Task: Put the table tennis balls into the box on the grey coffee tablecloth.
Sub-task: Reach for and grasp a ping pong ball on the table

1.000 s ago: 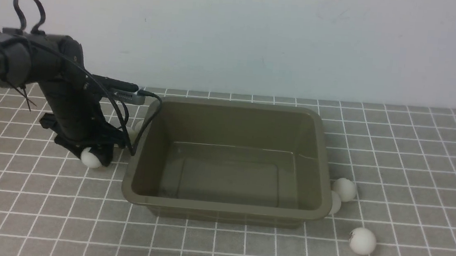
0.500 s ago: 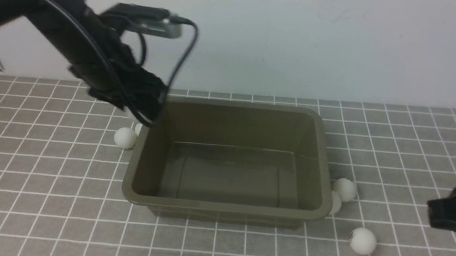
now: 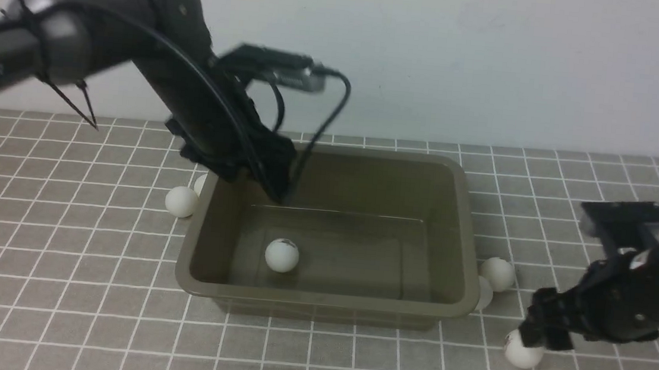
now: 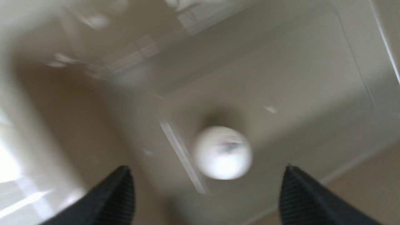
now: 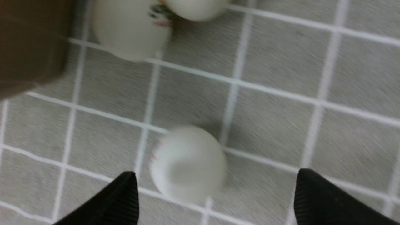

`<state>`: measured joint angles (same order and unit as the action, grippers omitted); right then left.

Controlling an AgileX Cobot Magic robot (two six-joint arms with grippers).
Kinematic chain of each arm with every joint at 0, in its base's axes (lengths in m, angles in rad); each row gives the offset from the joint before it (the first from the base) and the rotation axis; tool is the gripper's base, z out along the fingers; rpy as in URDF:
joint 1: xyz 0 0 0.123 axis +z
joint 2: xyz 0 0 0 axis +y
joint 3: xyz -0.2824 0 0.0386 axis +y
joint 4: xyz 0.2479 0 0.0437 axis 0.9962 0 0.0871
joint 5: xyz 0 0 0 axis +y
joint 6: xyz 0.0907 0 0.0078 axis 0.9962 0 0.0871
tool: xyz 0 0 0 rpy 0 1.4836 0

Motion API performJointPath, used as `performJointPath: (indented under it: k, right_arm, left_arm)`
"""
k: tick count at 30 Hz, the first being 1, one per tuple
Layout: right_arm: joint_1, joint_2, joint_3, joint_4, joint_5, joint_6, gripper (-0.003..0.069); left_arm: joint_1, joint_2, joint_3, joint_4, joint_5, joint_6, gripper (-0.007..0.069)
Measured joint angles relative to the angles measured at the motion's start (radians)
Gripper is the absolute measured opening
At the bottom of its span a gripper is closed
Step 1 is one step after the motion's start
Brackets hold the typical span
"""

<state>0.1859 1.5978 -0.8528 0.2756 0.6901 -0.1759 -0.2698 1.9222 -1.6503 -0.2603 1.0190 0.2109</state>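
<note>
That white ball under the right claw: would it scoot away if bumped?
Probably: the ball is round and smooth, so a nudge would likely roll it across the flat tablecloth. Being small, it is probably light; the open right gripper should close squarely.

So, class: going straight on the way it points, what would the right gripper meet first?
Probably the ball on the cloth, framed by the open fingers of the right gripper; depth is unclear.

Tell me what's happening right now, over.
Left fingers open above the box, one ball inside. Right fingers open over another ball on the cloth. Nothing in the way.
</note>
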Motion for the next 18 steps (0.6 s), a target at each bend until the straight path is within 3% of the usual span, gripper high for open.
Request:
performJointPath:
  k: [2,3,6,7,11,18]
  right_arm:
    - [0.032,0.029,-0.015,0.002,-0.022,0.000,0.0616]
    - [0.043,0.060,-0.026,0.007,-0.033,0.000,0.0615]
    - [0.047,0.120,-0.046,0.008,-0.046,0.010,0.0579]
    - [0.047,0.128,-0.047,0.008,-0.046,0.013,0.0574]
    - [0.048,0.182,-0.077,0.004,-0.004,0.023,0.0340]
    - [0.058,0.062,-0.211,0.005,0.187,0.067,0.0360]
  left_arm:
    - [0.034,-0.020,-0.030,0.025,0.034,-0.012,0.0349]
    - [0.077,-0.038,-0.046,0.044,0.058,-0.019,0.0213]
    - [0.163,-0.068,-0.050,0.063,0.105,-0.018,0.0045]
    - [0.168,-0.069,-0.050,0.065,0.109,-0.018,0.0039]
    - [0.263,-0.068,-0.037,0.084,0.185,-0.017,-0.0005]
    - [0.265,0.012,-0.005,0.039,0.163,0.070,0.0002]
